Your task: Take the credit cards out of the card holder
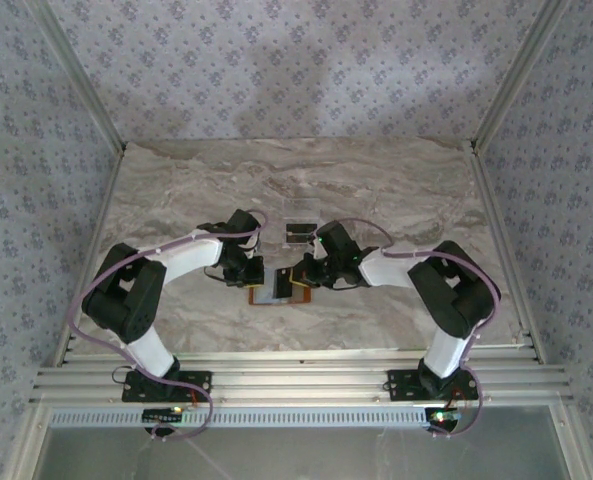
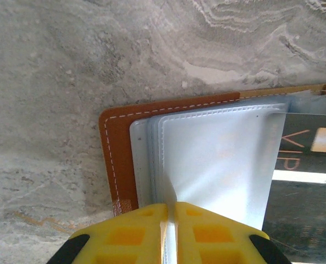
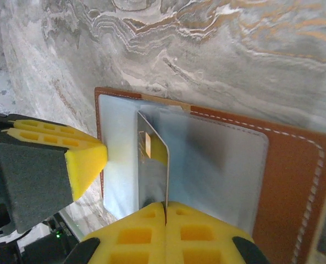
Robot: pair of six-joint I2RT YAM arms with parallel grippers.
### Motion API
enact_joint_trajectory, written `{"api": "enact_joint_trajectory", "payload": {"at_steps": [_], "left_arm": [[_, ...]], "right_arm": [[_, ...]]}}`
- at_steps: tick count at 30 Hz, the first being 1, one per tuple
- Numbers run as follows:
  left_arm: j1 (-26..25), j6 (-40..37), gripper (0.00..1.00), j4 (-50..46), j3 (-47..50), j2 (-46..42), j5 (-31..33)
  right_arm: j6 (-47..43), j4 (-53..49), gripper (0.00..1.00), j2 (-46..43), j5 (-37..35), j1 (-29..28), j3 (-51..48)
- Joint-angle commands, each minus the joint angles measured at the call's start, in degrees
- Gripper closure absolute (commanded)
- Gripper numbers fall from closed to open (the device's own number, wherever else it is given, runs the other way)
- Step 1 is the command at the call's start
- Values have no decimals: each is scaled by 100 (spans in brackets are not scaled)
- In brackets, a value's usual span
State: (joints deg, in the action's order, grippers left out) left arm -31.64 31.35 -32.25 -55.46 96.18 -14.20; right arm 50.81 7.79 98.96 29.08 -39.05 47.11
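Note:
The brown leather card holder (image 1: 279, 295) lies open on the marble table between both arms. My left gripper (image 2: 170, 206) is opening around a thin grey-blue lining sheet (image 2: 212, 159) of the card holder (image 2: 117, 144), at its left half. My right gripper (image 3: 166, 204) is shut on a black credit card (image 3: 152, 165) with a gold chip, held on edge above the holder's lining (image 3: 223, 165). In the left wrist view that card (image 2: 305, 165) shows "VIP" lettering at the right. The left gripper's yellow finger (image 3: 83, 159) sits just left of the card.
A small clear stand (image 1: 298, 232) holding a dark card is just behind the two grippers (image 1: 253, 272) (image 1: 301, 273). Patterned walls and metal rails enclose the marble table (image 1: 396, 190); the arm bases line the near edge.

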Motion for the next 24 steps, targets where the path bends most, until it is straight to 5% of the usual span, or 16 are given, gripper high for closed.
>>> {"api": "enact_joint_trajectory", "payload": {"at_steps": [1,12,19,24], "left_arm": [[-53,18,85,-159,115,231,98],[-84,79,80,-431,-374,-309,-50],[8,54,78,-308,-241,-556,131],[109,-8,76,-124,19,-823,141]], "right_arm": [[-379,-834,100,-352,-365,77,76],[-1523,-2984,100,-987,-1114,153,964],[-3593,-4533,100,-893,-2001,94,2052],[-5957,-5424,100,-469,-2617,-23,2824]]}}
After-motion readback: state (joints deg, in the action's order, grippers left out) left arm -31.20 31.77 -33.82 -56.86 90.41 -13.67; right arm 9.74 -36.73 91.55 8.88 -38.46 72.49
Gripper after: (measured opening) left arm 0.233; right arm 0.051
